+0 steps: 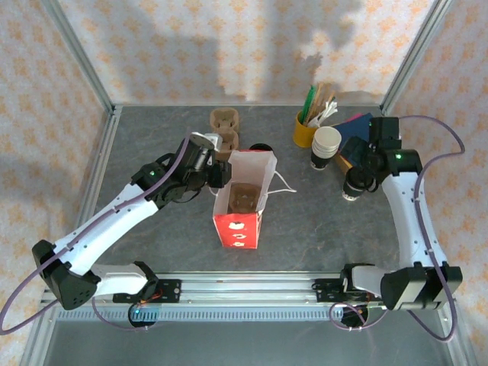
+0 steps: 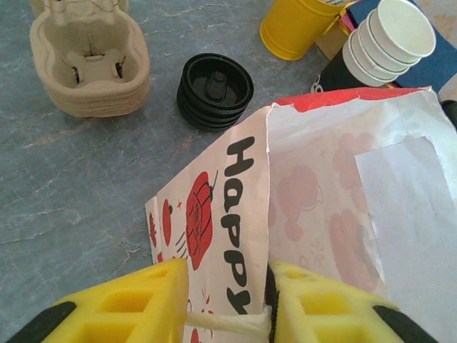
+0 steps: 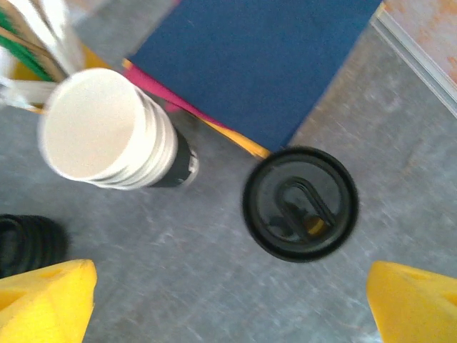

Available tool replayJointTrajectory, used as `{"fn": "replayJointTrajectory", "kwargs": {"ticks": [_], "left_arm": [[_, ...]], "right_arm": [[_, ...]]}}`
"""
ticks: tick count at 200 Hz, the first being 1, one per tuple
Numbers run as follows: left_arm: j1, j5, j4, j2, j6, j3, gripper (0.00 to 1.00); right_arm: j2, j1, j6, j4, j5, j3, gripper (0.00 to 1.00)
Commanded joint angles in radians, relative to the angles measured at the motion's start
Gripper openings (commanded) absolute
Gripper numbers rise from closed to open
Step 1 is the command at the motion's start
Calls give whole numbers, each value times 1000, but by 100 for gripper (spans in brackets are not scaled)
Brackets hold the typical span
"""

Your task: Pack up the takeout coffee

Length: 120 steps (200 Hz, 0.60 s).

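The takeout coffee [image 3: 300, 204] stands on the table at the right with its round black lid facing up; in the top view its dark side [image 1: 351, 191] shows just below my right gripper [image 1: 358, 174]. That gripper [image 3: 232, 293] hovers over it, open, its yellow fingers [image 3: 50, 300] wide apart and the lid ahead of them. The red and white paper bag [image 1: 242, 206] stands open mid-table with a brown carrier [image 1: 245, 197] inside. My left gripper [image 2: 227, 314] is closing on the bag's upper left wall [image 2: 235, 214] and white string handle.
A stack of white lidless cups [image 1: 326, 145] and a yellow cup of sticks and straws [image 1: 306, 130] stand close left of the coffee, with blue card [image 3: 264, 57] behind. A pile of black lids [image 2: 214, 89] and stacked pulp carriers [image 2: 89, 68] lie behind the bag.
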Motion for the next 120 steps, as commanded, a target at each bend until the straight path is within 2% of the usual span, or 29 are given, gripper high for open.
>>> {"fn": "replayJointTrajectory", "kwargs": {"ticks": [1,43,94,120], "left_arm": [[-6,-34,-41,17,-8,-6,30],[-6,-6,-32,34,-22,-18,28],[-5,-71,-38,45,-53,18,8],[-2,-107,-26,45,-88,27,4]], "right_arm": [[15,-8,-34,-94,20,-14,95],[22,-20,-2,-89,99,-44,96],[50,-22,19,-13,146,-87,94],[53,-24,28,47,128,-95,91]]}}
